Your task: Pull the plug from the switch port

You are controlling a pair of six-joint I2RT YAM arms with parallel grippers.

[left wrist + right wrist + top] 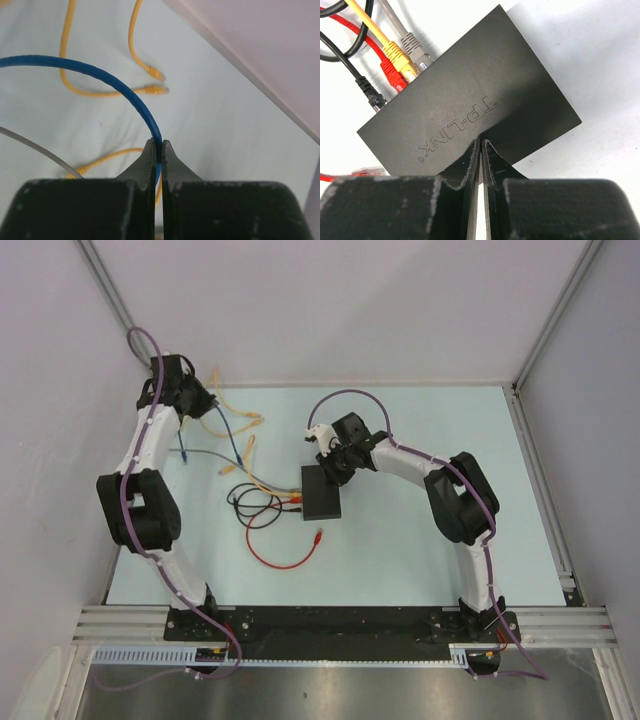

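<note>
The switch [321,492] is a flat black box in the middle of the table; in the right wrist view [470,95] it reads TP-LINK. Grey [415,50], yellow [400,57], red [394,77] and black [370,94] plugs sit in the ports on its left edge. My right gripper [481,142] is shut and empty, with its tips down on the box's top [333,466]. My left gripper [157,145] is shut on a blue cable [100,70] at the far left [205,405], well away from the switch.
Loose yellow cables with plugs [156,90] lie near the left gripper by the back wall. A loose red cable [285,560] curls in front of the switch, its free plug [318,536] close to the box. Black cable loops [250,502] lie to the left of it.
</note>
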